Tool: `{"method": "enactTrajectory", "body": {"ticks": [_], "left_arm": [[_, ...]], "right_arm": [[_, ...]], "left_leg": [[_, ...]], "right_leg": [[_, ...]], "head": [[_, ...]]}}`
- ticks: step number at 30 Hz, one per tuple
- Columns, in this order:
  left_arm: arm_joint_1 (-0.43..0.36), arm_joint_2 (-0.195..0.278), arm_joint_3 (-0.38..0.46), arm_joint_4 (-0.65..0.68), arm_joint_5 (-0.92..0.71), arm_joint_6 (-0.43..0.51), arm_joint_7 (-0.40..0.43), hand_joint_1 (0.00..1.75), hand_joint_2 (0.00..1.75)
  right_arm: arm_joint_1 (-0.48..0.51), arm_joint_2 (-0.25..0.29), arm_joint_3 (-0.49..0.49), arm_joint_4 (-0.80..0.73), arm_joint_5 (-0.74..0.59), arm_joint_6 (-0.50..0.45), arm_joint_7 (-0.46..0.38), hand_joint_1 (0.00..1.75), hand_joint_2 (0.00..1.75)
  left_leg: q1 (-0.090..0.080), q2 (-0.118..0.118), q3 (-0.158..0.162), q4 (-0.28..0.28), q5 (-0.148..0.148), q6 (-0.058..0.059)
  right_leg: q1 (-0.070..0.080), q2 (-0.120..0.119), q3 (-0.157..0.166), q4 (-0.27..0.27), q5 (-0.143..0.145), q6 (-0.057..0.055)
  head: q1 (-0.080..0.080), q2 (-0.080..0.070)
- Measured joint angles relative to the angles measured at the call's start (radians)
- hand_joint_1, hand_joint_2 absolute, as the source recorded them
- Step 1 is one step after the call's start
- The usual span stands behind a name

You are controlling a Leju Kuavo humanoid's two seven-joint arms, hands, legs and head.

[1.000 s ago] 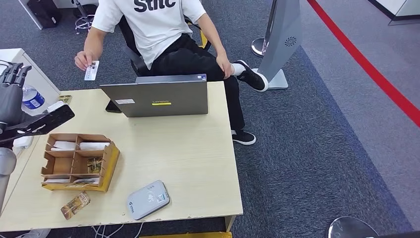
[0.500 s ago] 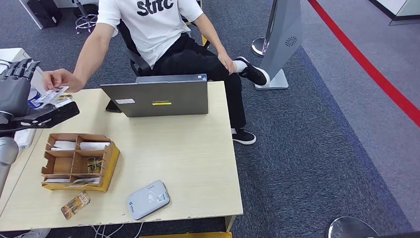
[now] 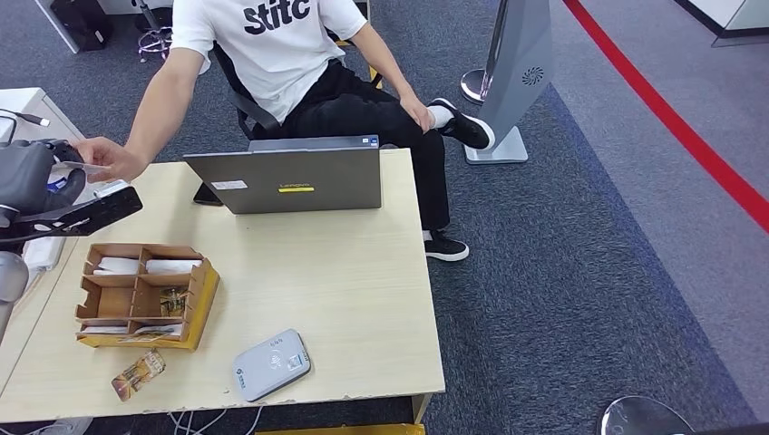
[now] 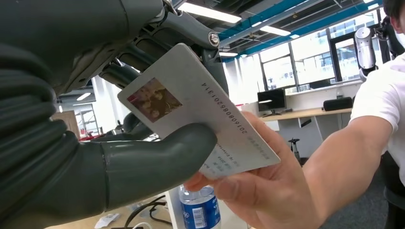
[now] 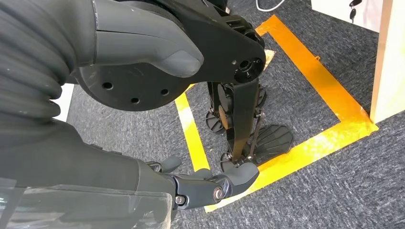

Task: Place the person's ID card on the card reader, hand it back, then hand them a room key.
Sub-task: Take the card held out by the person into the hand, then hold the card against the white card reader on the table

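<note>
ID card [image 4: 191,112] at the upper left of the head view, over the desk's far left corner, pinched between thumb and fingers of left hand [image 3: 32,177] and gripped at its other end by the person's hand [image 3: 107,159]. Card reader [image 3: 271,364] low on the desk [image 3: 345,272], well apart from the card. Right hand [image 5: 210,183] hanging over the floor, fingers curled on nothing.
</note>
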State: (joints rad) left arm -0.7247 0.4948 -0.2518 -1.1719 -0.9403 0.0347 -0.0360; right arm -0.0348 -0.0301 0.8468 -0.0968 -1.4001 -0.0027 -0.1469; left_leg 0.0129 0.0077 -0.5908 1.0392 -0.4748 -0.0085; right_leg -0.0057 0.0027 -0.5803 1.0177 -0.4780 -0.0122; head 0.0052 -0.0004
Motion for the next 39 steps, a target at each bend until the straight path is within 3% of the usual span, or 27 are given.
{"method": "enactTrajectory", "body": {"ticks": [12, 17, 25, 30, 39], "left_arm": [[0.028, 0.006, 0.000, -0.033, 0.040, -0.007, -0.005, 1.75, 1.75], [0.137, 0.019, 0.000, -0.150, 0.048, 0.005, -0.019, 1.75, 1.75], [0.399, 0.008, -0.019, -0.419, -0.010, 0.055, -0.046, 1.75, 1.75], [0.474, -0.015, -0.049, -0.494, -0.022, 0.056, -0.073, 1.75, 1.75], [0.557, -0.068, -0.182, -0.524, -0.091, 0.065, -0.077, 1.75, 1.75]], "right_arm": [[-0.001, 0.000, 0.005, 0.001, -0.022, 0.000, -0.006, 0.00, 1.75], [0.000, 0.001, 0.005, 0.003, -0.046, -0.011, -0.002, 0.00, 1.75], [0.001, 0.020, 0.005, 0.016, -0.086, -0.021, 0.000, 0.00, 1.75], [0.001, 0.030, 0.008, 0.023, -0.089, -0.021, -0.003, 0.00, 1.75], [0.000, 0.043, 0.025, 0.031, -0.108, -0.005, -0.025, 0.00, 1.75]], "left_leg": [[0.000, 0.000, 0.000, 0.000, 0.000, 0.000], [0.000, 0.000, 0.000, 0.000, 0.000, 0.000], [0.000, 0.000, -0.001, 0.000, -0.001, 0.000], [0.000, 0.000, -0.001, 0.000, -0.001, 0.000], [0.000, 0.000, -0.001, 0.000, -0.001, 0.000]], "right_leg": [[0.000, 0.000, 0.000, 0.000, 0.000, 0.000], [0.000, 0.000, 0.000, 0.000, 0.000, 0.000], [0.000, 0.001, -0.001, -0.001, -0.001, 0.001], [-0.001, 0.000, -0.001, -0.001, -0.001, 0.001], [-0.001, 0.000, -0.001, -0.001, -0.001, 0.001]], "head": [[0.000, 0.000], [0.000, 0.000], [0.000, 0.000], [0.000, 0.000], [0.000, 0.000]]}}
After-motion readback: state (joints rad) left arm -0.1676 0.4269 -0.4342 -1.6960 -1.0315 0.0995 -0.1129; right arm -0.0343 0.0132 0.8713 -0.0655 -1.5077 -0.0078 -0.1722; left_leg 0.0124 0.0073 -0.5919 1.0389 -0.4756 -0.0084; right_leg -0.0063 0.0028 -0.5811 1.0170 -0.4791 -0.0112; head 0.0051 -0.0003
